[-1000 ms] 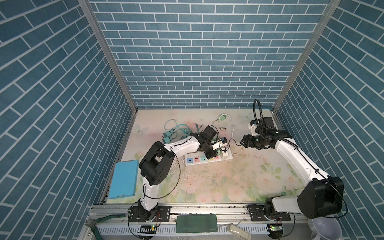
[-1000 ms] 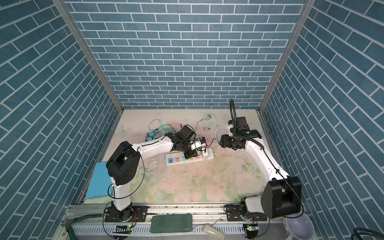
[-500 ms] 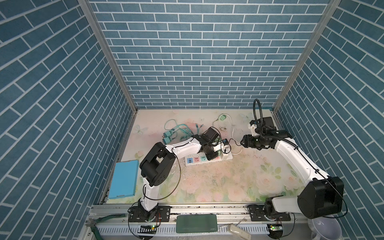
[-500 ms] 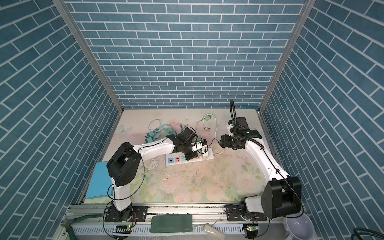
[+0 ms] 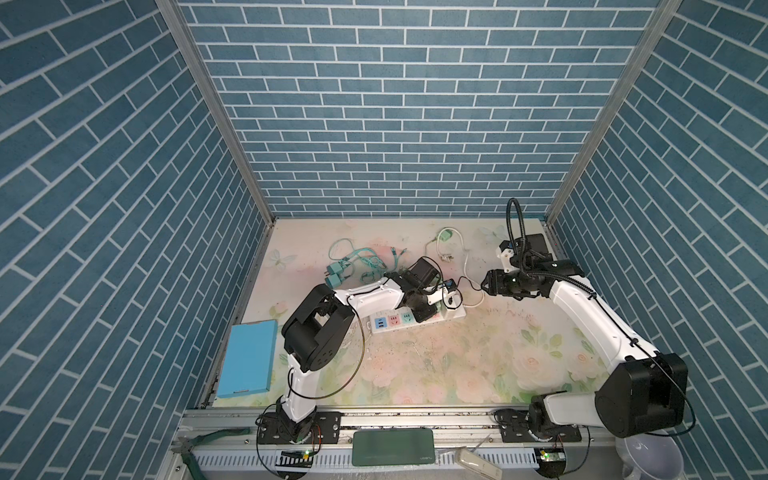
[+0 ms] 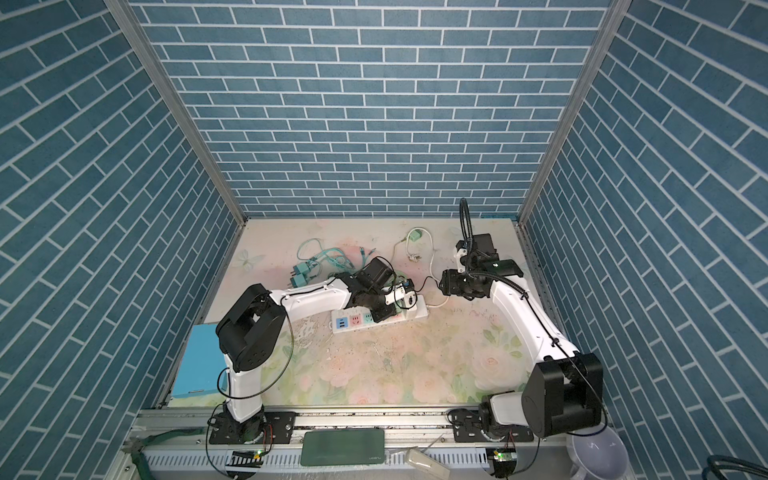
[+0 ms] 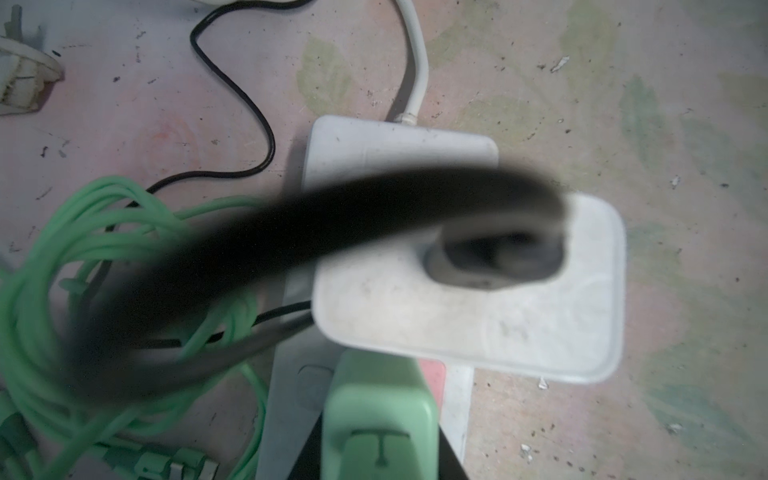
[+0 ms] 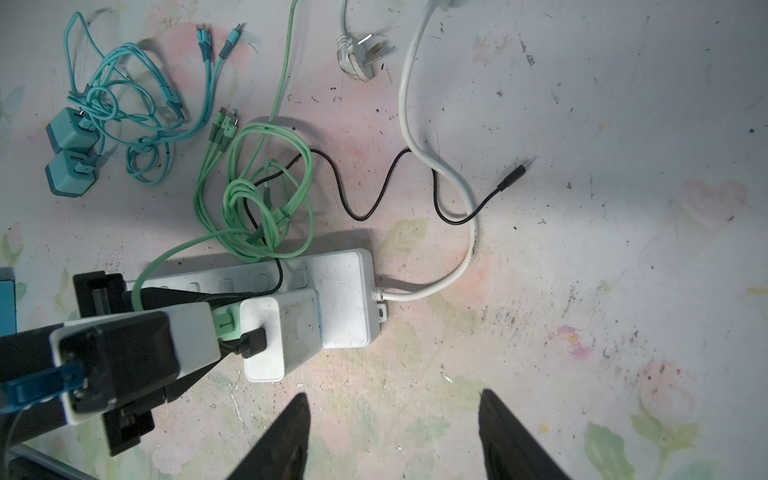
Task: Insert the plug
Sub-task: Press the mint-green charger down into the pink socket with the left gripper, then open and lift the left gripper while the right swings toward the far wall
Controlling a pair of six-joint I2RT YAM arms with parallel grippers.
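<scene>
The white power strip (image 5: 415, 322) (image 6: 378, 322) lies mid-table. My left gripper (image 7: 379, 453) is shut on a pale green plug (image 7: 380, 415), its black jaws on either side of it. The plug stands on the strip (image 7: 399, 145) right beside a white adapter (image 7: 469, 291) that has a black cable. Its prongs are hidden. In the right wrist view the green plug (image 8: 226, 324) sits against the adapter (image 8: 282, 332). My right gripper (image 8: 395, 436) (image 5: 488, 284) hangs open and empty over bare table, right of the strip's cable end.
A green cable coil (image 8: 266, 199) and a black cable (image 8: 374, 199) lie behind the strip. The strip's white cord (image 8: 436, 166) loops to a plug (image 8: 357, 58). Two teal chargers (image 5: 336, 274) lie back left. A blue box (image 5: 249, 357) lies at the left edge.
My left wrist has barely moved above the strip with the green plug. The right arm has not moved.
</scene>
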